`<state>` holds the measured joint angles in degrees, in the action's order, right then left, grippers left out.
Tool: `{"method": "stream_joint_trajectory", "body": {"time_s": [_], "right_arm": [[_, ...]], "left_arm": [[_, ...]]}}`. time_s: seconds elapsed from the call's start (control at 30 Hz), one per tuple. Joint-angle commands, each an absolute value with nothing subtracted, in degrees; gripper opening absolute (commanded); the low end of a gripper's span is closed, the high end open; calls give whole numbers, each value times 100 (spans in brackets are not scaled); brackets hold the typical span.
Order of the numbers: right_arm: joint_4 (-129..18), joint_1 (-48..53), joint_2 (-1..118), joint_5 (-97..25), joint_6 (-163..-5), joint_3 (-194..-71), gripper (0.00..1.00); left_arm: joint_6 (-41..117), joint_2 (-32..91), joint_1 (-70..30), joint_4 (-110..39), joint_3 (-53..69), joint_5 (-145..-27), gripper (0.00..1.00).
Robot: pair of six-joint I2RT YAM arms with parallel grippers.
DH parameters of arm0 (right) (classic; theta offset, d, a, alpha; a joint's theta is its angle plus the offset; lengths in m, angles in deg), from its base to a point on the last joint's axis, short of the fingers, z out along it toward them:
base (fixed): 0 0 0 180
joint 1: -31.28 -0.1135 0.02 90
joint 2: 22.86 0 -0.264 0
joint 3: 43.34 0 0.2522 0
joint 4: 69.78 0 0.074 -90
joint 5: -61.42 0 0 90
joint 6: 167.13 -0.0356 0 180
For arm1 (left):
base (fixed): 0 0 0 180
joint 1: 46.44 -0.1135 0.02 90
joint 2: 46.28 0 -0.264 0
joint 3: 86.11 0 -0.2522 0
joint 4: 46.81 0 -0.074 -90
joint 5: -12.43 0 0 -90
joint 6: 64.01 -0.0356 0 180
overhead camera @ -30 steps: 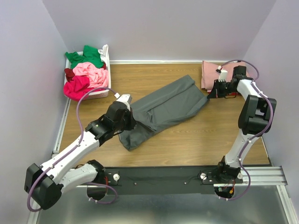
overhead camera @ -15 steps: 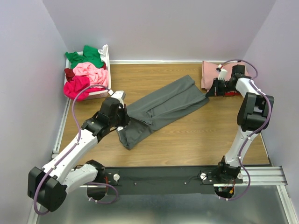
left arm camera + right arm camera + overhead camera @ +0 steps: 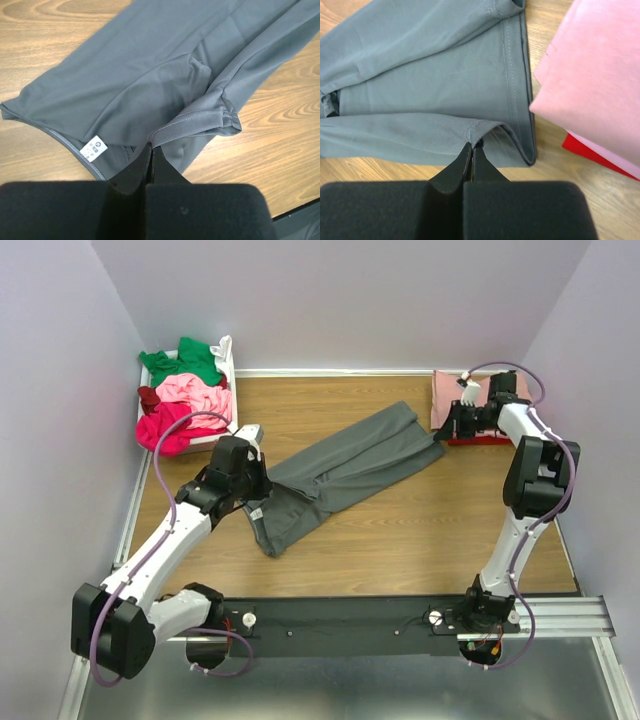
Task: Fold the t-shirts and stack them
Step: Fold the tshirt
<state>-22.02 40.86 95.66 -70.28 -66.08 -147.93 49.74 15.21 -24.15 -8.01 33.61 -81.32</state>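
Note:
A dark grey t-shirt point(image 3: 350, 465) lies folded lengthwise in a long diagonal band across the wooden table. My left gripper point(image 3: 258, 483) is shut on a hem fold at its near-left end; in the left wrist view the left gripper point(image 3: 151, 147) pinches the stitched sleeve edge of the grey shirt point(image 3: 150, 65). My right gripper point(image 3: 445, 436) is shut on the far-right end; in the right wrist view the right gripper point(image 3: 473, 146) nips a raised fold of the bottom hem of the grey cloth point(image 3: 420, 80). A folded pink shirt point(image 3: 600, 75) lies on a red one point(image 3: 585, 150) just right of that end.
A white basket point(image 3: 228, 360) at the back left holds crumpled green point(image 3: 185, 362), light pink point(image 3: 195, 395), magenta point(image 3: 165, 425) and maroon point(image 3: 148, 397) shirts. The folded stack point(image 3: 455, 400) sits at the back right by the wall. Metal rails edge the table's left and front sides.
Both grippers, still shut on the grey shirt, have moved toward the back of the table. The shirt has shifted with them, its right end now beside the folded stack.

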Motion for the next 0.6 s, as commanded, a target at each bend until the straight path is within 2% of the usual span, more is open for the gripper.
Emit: {"method": "stream_joint_trajectory", "body": {"time_s": [0.0, 0.57], "right_arm": [[-2393, 3980, 9746, -7077, -6790, -14991, 1], [-2771, 3769, 10071, -6524, -7230, -15299, 1]], "left_arm": [[4726, 1691, -2508, -923, 3118, -8407, 0], [4453, 2280, -2763, -1028, 2836, -8487, 0]]}}
